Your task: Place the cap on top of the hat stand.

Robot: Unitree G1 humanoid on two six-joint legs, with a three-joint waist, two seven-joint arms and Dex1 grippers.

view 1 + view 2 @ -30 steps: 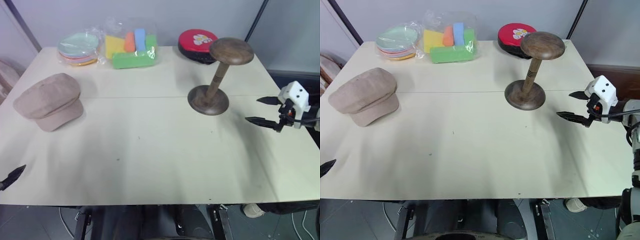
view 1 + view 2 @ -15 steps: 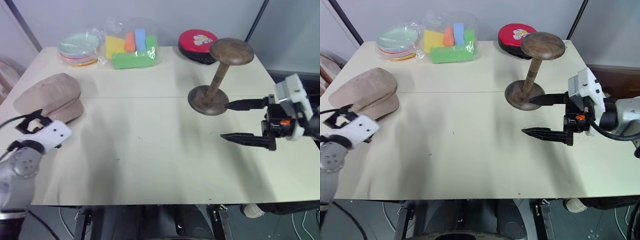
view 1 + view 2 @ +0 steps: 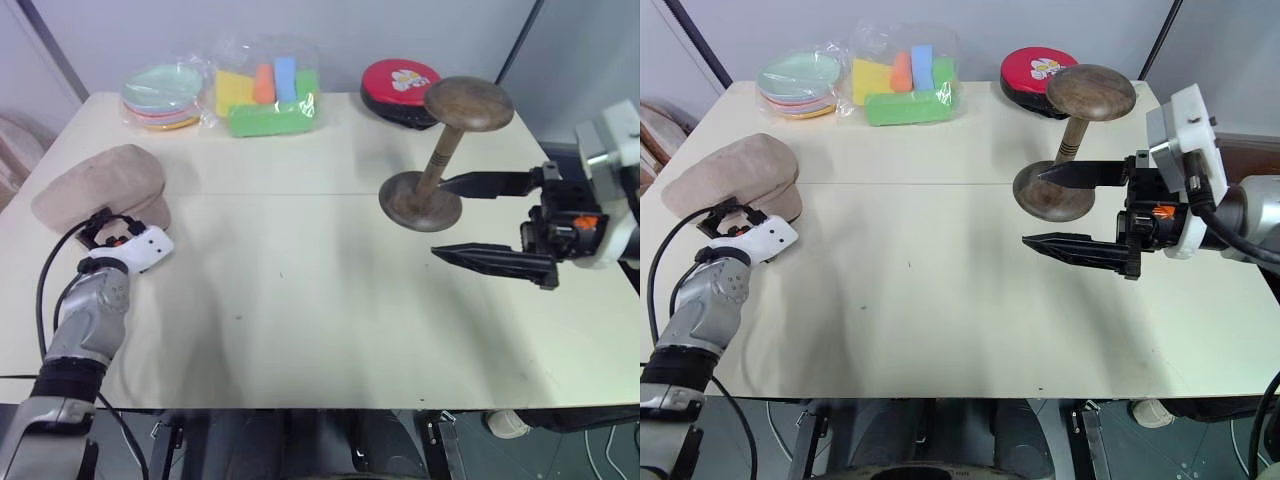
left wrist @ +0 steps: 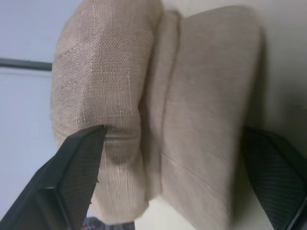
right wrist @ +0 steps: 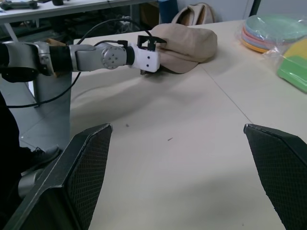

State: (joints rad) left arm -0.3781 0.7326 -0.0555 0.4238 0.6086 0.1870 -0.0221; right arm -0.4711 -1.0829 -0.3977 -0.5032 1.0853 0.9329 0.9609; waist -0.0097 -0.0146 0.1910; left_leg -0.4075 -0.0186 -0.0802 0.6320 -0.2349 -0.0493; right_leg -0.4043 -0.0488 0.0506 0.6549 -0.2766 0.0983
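The beige cap [image 3: 100, 185] lies on the left side of the table, its soft crown and brim also seen close up as the cap [image 4: 158, 110] in the left wrist view. My left gripper [image 3: 108, 220] is at the cap's near edge and open, one finger [image 4: 72, 177] on each side of the fabric. The dark wooden hat stand [image 3: 438, 155] stands upright at the right, its domed top bare. My right gripper [image 3: 438, 218] hovers open just right of the stand's base, its fingers [image 3: 1080, 250] pointing left across the table.
At the table's back edge sit a wrapped stack of plates [image 3: 160, 95], a bag of coloured foam blocks [image 3: 265, 90] and a red and black round pad [image 3: 400, 80]. The beige table [image 3: 320, 320] lies bare between the cap and the stand.
My left arm came in from the lower left and reached forward to the cap. My right gripper swung in from the table's right edge, rose, and now points left beside the stand.
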